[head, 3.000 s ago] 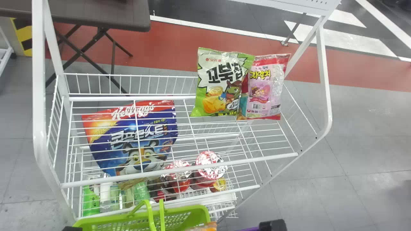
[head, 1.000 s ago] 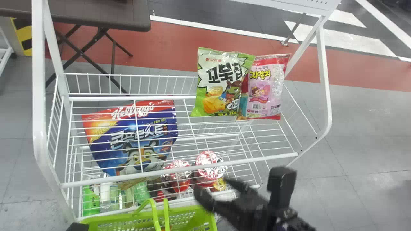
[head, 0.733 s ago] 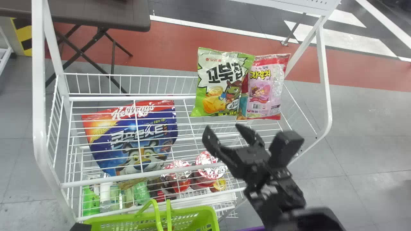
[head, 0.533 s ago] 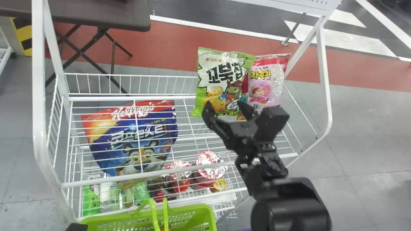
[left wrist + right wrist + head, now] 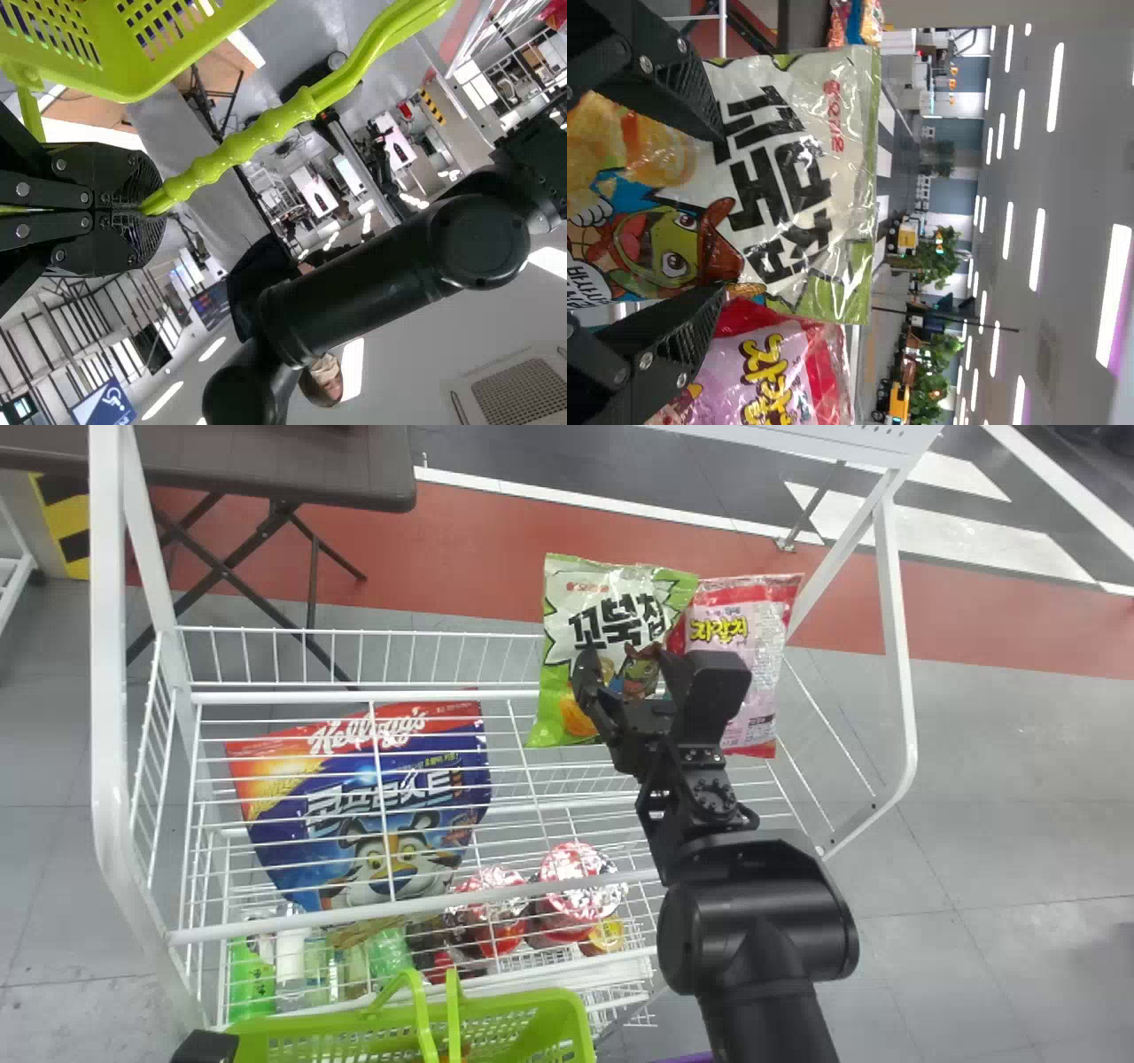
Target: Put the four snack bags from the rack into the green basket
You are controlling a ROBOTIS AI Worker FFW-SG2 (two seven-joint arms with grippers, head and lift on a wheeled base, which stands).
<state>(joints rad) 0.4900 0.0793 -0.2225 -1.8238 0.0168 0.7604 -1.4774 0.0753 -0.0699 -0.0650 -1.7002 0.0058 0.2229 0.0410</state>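
My right gripper [image 5: 627, 666] is in front of the green and white snack bag [image 5: 567, 615], its fingers apart. In the right wrist view the open right gripper [image 5: 713, 217] has one finger at each side of that snack bag [image 5: 775, 177]. The pink snack bag [image 5: 762, 629] stands just to its right on the rack [image 5: 496, 890], partly behind the arm. My left gripper [image 5: 205, 1045] is parked at the bottom left; in the left wrist view the left gripper [image 5: 146, 208] is shut on the handle of the green basket [image 5: 115, 53].
A large blue and red cereal bag [image 5: 372, 806] shows through the upper shelf's wires at left. Foil-topped red cups [image 5: 576, 886] and bottles [image 5: 252, 974] are on a lower level. White posts [image 5: 111, 691] frame the rack. A dark table [image 5: 292, 469] stands behind.
The right arm has come in from the bottom edge and moved up to the green and white bag, whose upper part has shifted slightly. The basket has moved a little at the bottom.
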